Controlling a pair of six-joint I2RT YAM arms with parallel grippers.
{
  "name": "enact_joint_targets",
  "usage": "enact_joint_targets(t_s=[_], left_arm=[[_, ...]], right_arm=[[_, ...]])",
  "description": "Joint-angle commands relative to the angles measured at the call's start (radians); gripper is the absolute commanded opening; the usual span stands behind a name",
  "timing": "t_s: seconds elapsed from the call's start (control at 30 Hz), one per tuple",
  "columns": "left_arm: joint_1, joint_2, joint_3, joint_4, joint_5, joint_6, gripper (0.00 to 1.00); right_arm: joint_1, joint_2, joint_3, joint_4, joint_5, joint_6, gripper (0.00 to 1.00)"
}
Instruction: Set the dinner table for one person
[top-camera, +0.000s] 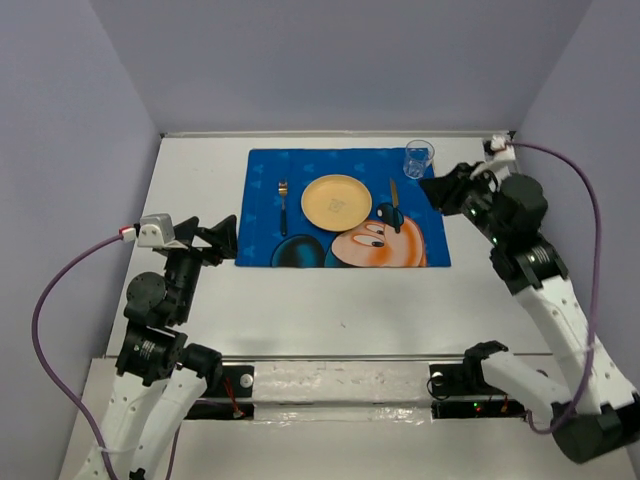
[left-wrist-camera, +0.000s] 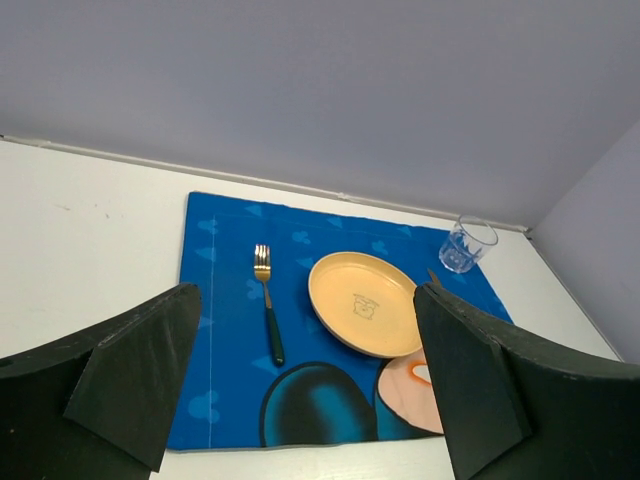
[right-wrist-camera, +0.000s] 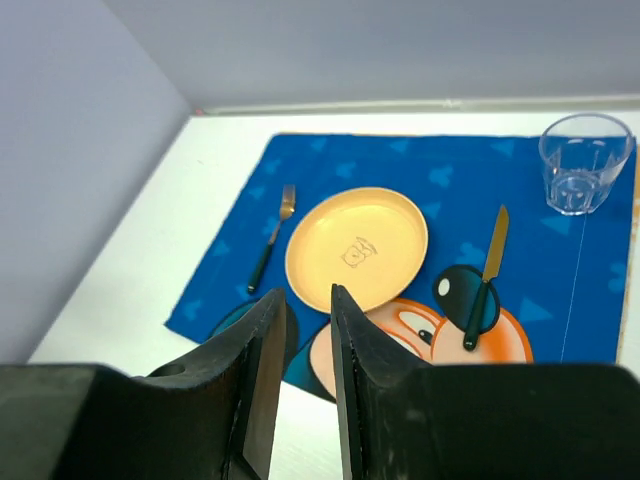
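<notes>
The white dinner table (top-camera: 200, 170) carries a blue cartoon-mouse placemat (top-camera: 262, 200). On the mat lie a yellow plate (top-camera: 336, 200), a fork (top-camera: 283, 207) to its left and a knife (top-camera: 395, 205) to its right. A clear glass (top-camera: 419, 158) stands at the mat's far right corner. My left gripper (top-camera: 230, 240) hovers at the mat's left edge, wide open and empty (left-wrist-camera: 308, 295). My right gripper (top-camera: 435, 190) hovers by the mat's right edge near the glass. Its jaws stand a narrow gap apart with nothing between them (right-wrist-camera: 307, 295).
Pale lavender walls (top-camera: 330, 60) close the table in at the back and on both sides. A metal rail (top-camera: 330, 375) with the arm bases runs along the near edge. Bare white tabletop (right-wrist-camera: 130, 290) lies left of and in front of the mat.
</notes>
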Motion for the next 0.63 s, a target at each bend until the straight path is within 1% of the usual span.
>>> enact_joint_targets(t_s=[0.0, 0.03, 0.13, 0.17, 0.2, 0.23, 0.27, 0.37, 0.4, 0.43, 0.5, 0.57, 0.6], left_arm=[[0.008, -0.017, 0.023, 0.056, -0.021, 0.003, 0.99], [0.006, -0.019, 0.036, 0.056, -0.008, 0.009, 0.99], [0.006, -0.006, 0.077, 0.04, 0.009, 0.01, 0.99], [0.006, -0.002, 0.089, 0.036, 0.007, 0.003, 0.99], [0.006, 0.004, 0.1, 0.033, 0.012, 0.0, 0.99], [0.008, 0.006, 0.112, 0.034, 0.031, -0.002, 0.99], [0.006, 0.007, 0.117, 0.037, 0.041, -0.007, 0.99], [0.006, 0.009, 0.11, 0.053, 0.078, -0.023, 0.99], [0.006, 0.011, 0.103, 0.06, 0.087, -0.033, 0.99], [0.006, 0.011, 0.085, 0.063, 0.104, -0.046, 0.99], [0.006, 0.026, 0.065, 0.06, 0.118, -0.063, 0.99], [0.006, 0.046, 0.06, 0.054, 0.133, -0.082, 0.99], [0.006, 0.052, 0.059, 0.054, 0.171, -0.082, 0.99]], right_arm=[[-0.006, -0.217, -0.101, 0.136, -0.004, 0.073, 0.3], [-0.006, -0.294, -0.133, 0.143, 0.035, 0.092, 0.31], [-0.006, -0.385, -0.167, 0.14, 0.069, 0.089, 0.45], [-0.006, -0.411, -0.178, 0.139, 0.07, 0.087, 0.46], [-0.006, -0.457, -0.199, 0.14, 0.073, 0.084, 0.52], [-0.006, -0.48, -0.208, 0.14, 0.081, 0.076, 0.55], [-0.006, -0.524, -0.23, 0.14, 0.092, 0.075, 0.62], [-0.006, -0.584, -0.264, 0.142, 0.144, 0.081, 0.79], [-0.006, -0.603, -0.279, 0.143, 0.162, 0.09, 0.89], [-0.006, -0.627, -0.311, 0.145, 0.208, 0.111, 0.94], [-0.006, -0.635, -0.333, 0.143, 0.211, 0.118, 0.97], [-0.006, -0.623, -0.339, 0.139, 0.204, 0.127, 0.97], [-0.006, -0.62, -0.333, 0.139, 0.199, 0.136, 0.97]])
